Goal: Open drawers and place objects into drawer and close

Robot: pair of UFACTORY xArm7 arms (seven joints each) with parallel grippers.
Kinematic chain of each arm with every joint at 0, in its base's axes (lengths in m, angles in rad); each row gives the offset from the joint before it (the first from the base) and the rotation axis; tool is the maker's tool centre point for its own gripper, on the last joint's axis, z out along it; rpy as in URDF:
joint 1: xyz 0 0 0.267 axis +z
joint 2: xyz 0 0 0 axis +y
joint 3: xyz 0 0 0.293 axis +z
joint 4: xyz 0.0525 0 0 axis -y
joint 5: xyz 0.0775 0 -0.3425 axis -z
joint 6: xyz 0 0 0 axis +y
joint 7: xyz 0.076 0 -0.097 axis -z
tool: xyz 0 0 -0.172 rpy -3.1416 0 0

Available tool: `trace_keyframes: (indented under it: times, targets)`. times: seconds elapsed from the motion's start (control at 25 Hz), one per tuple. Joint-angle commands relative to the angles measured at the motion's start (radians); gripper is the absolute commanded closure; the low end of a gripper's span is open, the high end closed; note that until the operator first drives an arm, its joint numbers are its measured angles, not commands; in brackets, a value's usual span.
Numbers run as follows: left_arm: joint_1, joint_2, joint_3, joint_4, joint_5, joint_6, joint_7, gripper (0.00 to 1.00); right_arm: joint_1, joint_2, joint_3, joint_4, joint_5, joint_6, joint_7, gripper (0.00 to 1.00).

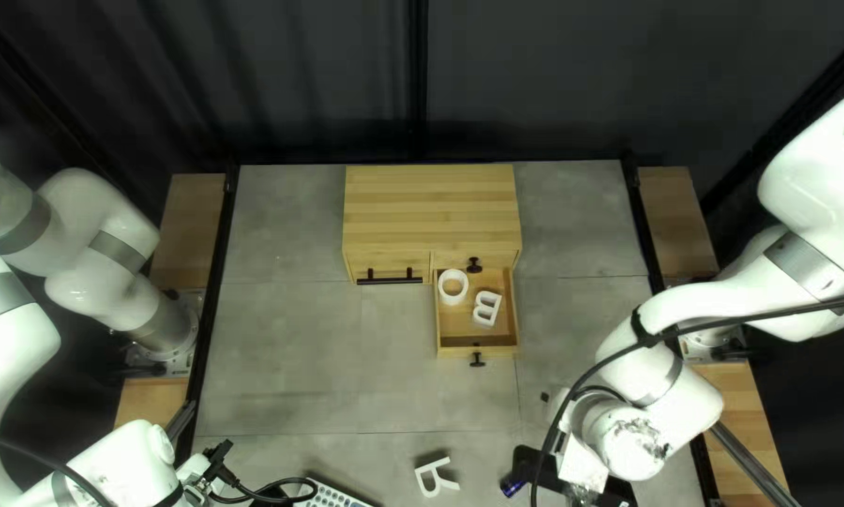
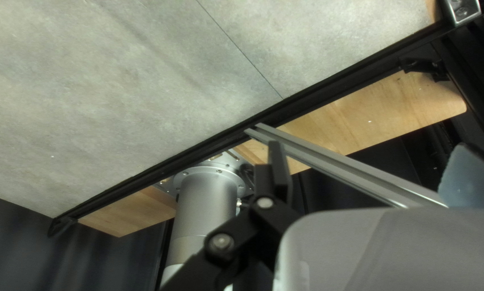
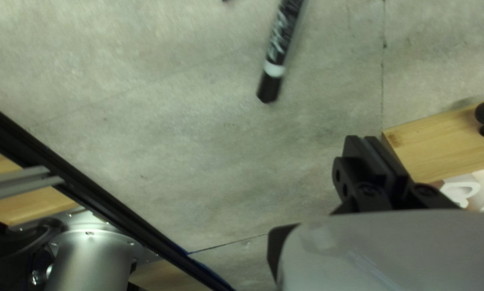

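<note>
White keyboard (image 1: 332, 496): at the near edge, a loop of black cable (image 1: 295, 483) beside it; a swing of the left arm could snag or drag it.
Letter R (image 1: 435, 477): flat on the desk (image 1: 300, 361), outside the drawer; it likely goes in next, and a low pinch on so thin a piece could scrape the top or skid it away.
Left claw (image 1: 220, 453): fingers apart, holding nothing, near the left edge; little danger while it keeps clear of the cable.
Right claw (image 3: 362, 141): fingers together, nothing between them, the open drawer's corner close by in its view; a sideways sweep could knock that corner, and it must spread before any grasp.
Marker (image 3: 280, 51): ahead of the right claw, loose on the desk; a nudge could roll it off.
Black knob (image 1: 477, 360): on the open drawer's front; pushed off-centre, the drawer (image 1: 455, 352) could skew and jam.
Letter B (image 1: 487, 308): inside, toward the right; crowding by another piece could tip it up.
White ring (image 1: 453, 286): inside, near the back left; if it stands too high, closing could catch it.
Wooden cabinet (image 1: 431, 207): farthest back; a hard shove might slide it.
</note>
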Motion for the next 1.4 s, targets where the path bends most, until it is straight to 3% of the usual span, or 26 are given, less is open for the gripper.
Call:
trace_keyframes:
  times: [0.04, 0.32, 0.64, 0.88, 0.92, 0.96, 1.04, 1.08, 1.12, 1.4]
  targets:
    - [0.0, 0.0, 0.0, 0.0, 0.0, 0.0, 0.0, 0.0, 0.01, 0.015, 0.017, -0.036, 0.023, -0.095, -0.004, 0.0]
    - [0.0, 0.0, 0.0, 0.0, 0.0, 0.0, 0.0, 0.0, -0.003, 0.056, 0.008, -0.067, 0.054, -0.231, 0.023, 0.0]
    - [0.0, 0.0, 0.0, 0.0, 0.0, 0.0, 0.0, 0.0, -0.009, 0.1, -0.007, -0.092, 0.054, -0.312, 0.071, 0.0]
    - [0.0, 0.0, 0.0, 0.0, 0.0, 0.0, 0.0, 0.0, -0.009, 0.121, -0.017, -0.111, 0.035, -0.359, 0.089, 0.1]
    - [0.0, 0.0, 0.0, 0.0, 0.0, 0.0, 0.0, 0.0, -0.01, 0.124, -0.018, -0.114, 0.033, -0.365, 0.09, 0.17]
    - [0.0, 0.0, 0.0, 0.0, 0.0, 0.0, 0.0, 0.0, -0.01, 0.125, -0.019, -0.116, 0.032, -0.369, 0.091, 0.17]
    - [0.0, 0.0, 0.0, 0.0, 0.0, 0.0, 0.0, 0.0, -0.01, 0.128, -0.02, -0.116, 0.032, -0.373, 0.092, 0.38]
    - [0.0, 0.0, 0.0, 0.0, 0.0, 0.0, 0.0, 0.0, -0.01, 0.129, -0.019, -0.115, 0.032, -0.373, 0.091, 0.76]
    - [0.0, 0.0, 0.0, 0.0, 0.0, 0.0, 0.0, 0.0, -0.01, 0.13, -0.02, -0.116, 0.031, -0.376, 0.092, 0.95]
    - [0.0, 0.0, 0.0, 0.0, 0.0, 0.0, 0.0, 0.0, -0.007, 0.131, -0.02, -0.121, 0.025, -0.378, 0.097, 1.0]
